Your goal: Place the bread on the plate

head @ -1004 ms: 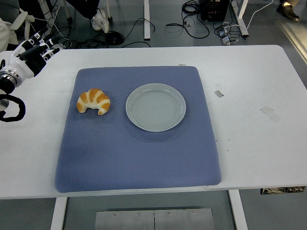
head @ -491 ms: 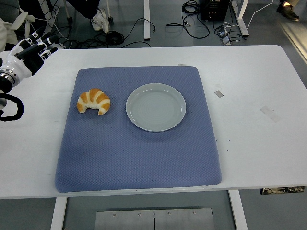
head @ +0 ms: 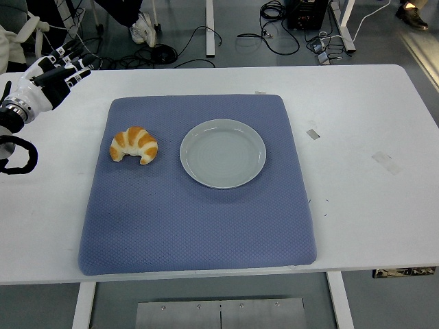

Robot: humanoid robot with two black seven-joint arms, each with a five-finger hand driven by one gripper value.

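A golden croissant [head: 134, 145] lies on the left part of a blue mat [head: 199, 205]. Just to its right on the same mat sits an empty pale grey plate [head: 223, 153]. My left hand [head: 55, 74] hovers at the far left edge of the table, well up and left of the croissant, with its fingers spread and nothing in them. The right arm does not show.
The white table [head: 357, 137] carries small tape marks at the right. Beyond its far edge are cables, table legs and a person's shoe on the floor. A black cable loops at the left edge by my arm.
My left hand has shifted slightly to the right along the table's left edge. The croissant and plate have stayed put.
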